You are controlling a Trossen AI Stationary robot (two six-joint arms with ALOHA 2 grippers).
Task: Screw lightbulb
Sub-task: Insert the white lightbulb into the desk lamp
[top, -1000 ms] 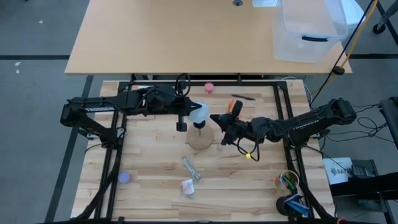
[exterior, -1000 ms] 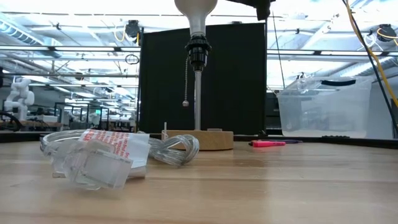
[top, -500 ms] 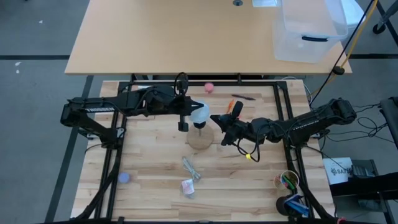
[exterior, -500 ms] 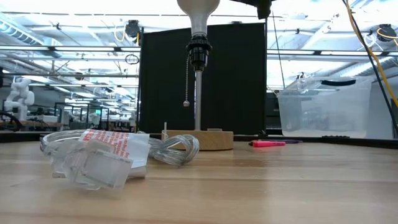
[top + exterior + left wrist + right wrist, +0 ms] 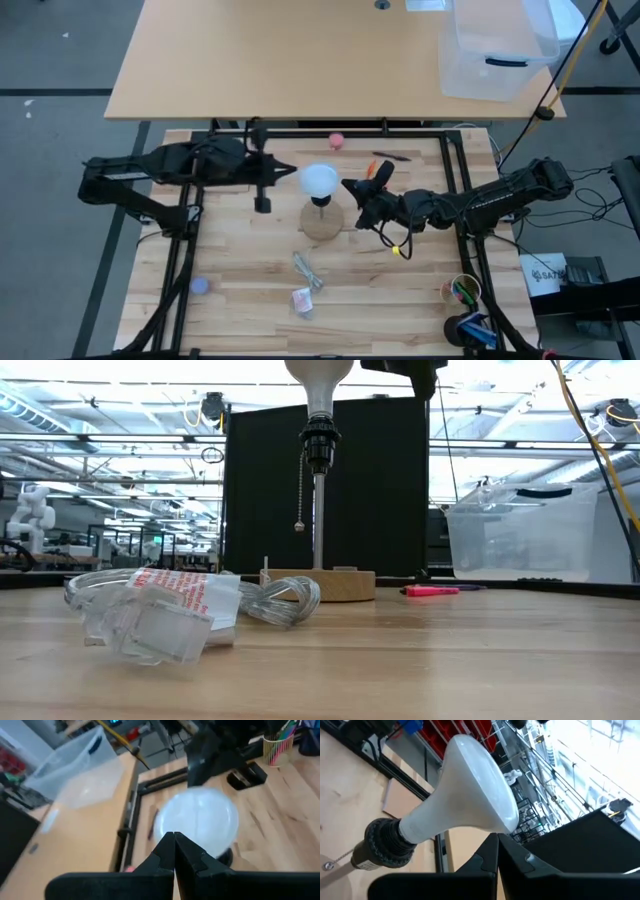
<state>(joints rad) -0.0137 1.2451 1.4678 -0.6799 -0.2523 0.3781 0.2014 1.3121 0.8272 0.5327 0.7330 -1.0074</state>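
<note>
Both grippers had fingers pressed together, left gripper at nine o'clock and right gripper at three o'clock of the socketed lightbulb.

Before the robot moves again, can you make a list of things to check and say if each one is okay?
1. Lightbulb sits upright in the black socket: ok.
2. Lightbulb screwed fully tight: cannot tell.
3. Left gripper is off the lightbulb, fingers shut: ok.
4. Right gripper is beside the lightbulb, fingers shut, holding nothing: ok.
5. Wooden base lies flat on the table: ok.
6. Pull chain hangs free beside the post: ok.
</note>
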